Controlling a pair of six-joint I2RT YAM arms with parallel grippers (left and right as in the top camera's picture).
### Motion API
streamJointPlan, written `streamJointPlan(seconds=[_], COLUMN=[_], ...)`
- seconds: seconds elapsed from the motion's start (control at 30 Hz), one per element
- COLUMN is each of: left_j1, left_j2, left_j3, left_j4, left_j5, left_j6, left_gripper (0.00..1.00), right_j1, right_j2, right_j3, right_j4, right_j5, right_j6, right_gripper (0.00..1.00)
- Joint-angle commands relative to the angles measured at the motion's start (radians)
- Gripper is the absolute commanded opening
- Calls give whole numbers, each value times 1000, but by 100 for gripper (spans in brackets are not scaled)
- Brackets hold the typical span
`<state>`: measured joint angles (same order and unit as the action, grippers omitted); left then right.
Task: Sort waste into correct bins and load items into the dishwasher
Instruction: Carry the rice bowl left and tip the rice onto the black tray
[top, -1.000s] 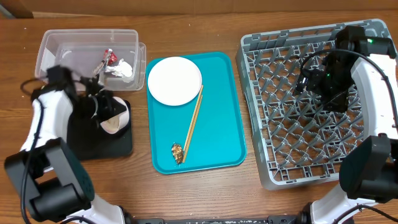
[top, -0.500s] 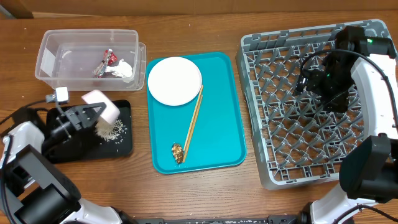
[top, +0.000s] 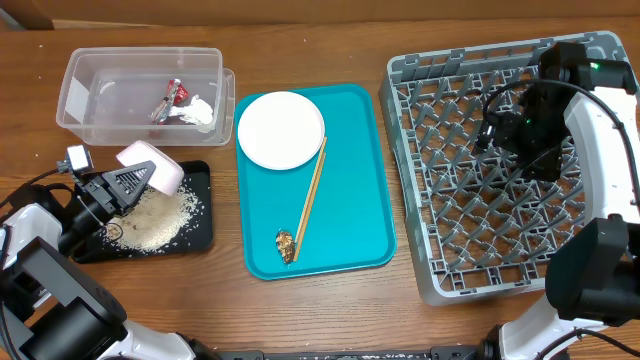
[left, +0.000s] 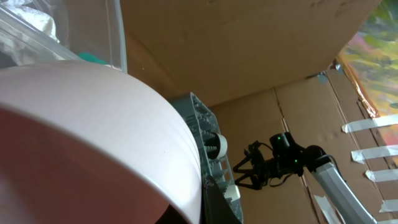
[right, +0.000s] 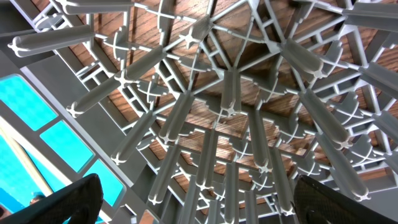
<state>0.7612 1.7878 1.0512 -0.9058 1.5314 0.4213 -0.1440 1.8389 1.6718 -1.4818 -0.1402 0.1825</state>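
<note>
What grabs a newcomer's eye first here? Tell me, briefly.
At the left, the left jaws, shut on a pale pink bowl, tip it over the black tray, where a heap of rice lies. In the middle, a teal tray carries a white plate, chopsticks and a brown scrap. At the right, the right jaws hang open over the grey rack.

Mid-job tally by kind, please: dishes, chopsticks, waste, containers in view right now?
Dishes: 2 (plate, bowl)
Chopsticks: 1 pair
Waste: 4 (wrapper, tissue, rice pile, food scrap)
Containers: 4 (clear tub, black tray, teal tray, dish rack)
Total: 11
</note>
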Motion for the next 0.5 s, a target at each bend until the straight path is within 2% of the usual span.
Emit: streamJointPlan(seconds=[0.0, 0.33, 0.47], left_j1=[4, 4, -6], left_j2=[-26, -26, -26], left_j3=[-8, -8, -8], left_j4=[-1, -1, -4], left_j5=[37, 36, -13], left_j6=[-3, -3, -34], left_gripper=[4, 4, 4], right_j1=[-3, -3, -3], right_j2=[-37, -37, -37], right_j3=[12, 12, 12], right_j4=[3, 8, 10], right_j5=[12, 12, 12], right_j6=[-3, -3, -3], right_gripper=[100, 100, 100])
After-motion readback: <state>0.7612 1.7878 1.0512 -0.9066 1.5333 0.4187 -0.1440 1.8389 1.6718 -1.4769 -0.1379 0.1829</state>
